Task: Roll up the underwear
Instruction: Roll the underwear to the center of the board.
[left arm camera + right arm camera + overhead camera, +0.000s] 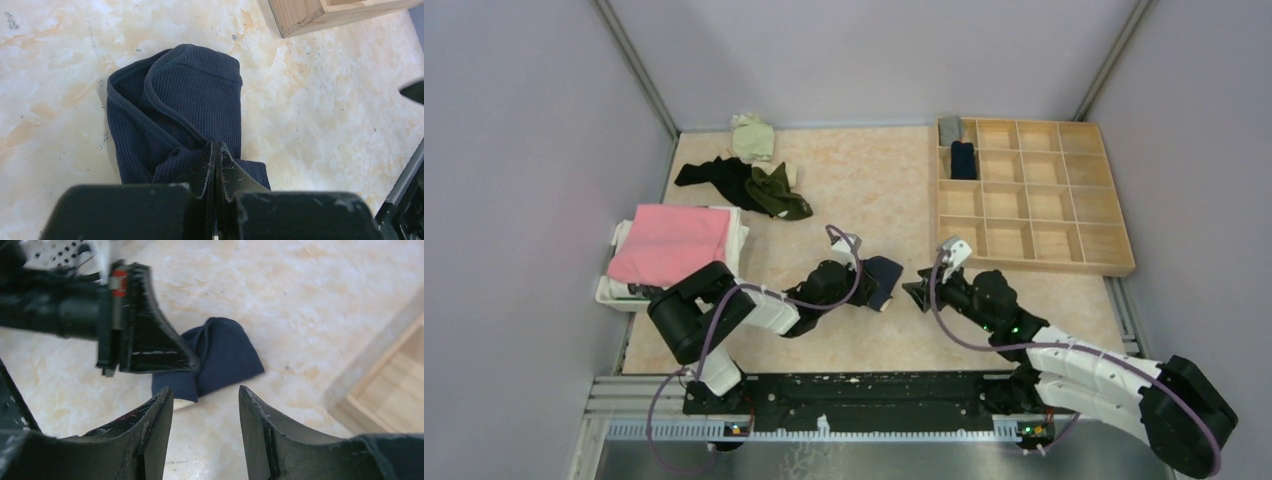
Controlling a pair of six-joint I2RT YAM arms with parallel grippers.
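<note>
Navy underwear (175,110), ribbed and folded into a loose bundle, lies on the table (864,180) near its middle, just ahead of the two arms. The left claw (216,148) is clenched tight with its tips down on the bundle's near edge; I cannot tell whether a fold is nipped between them. The right claw (205,390) hangs released and holding nothing, just to the right of the bundle and apart from it, with bare tabletop showing between its fingers.

The wooden tray (1114,262) sits to the right, its near left corner close to the bundle. Two compartments at the back of its left column hold a rolled grey piece (951,128) and a rolled navy piece (963,158).

Bare tabletop separates the bundle from a dark and olive heap (749,187) at the back left. A pink cloth (674,240) lies folded over a white basket (616,292) at the left edge.
</note>
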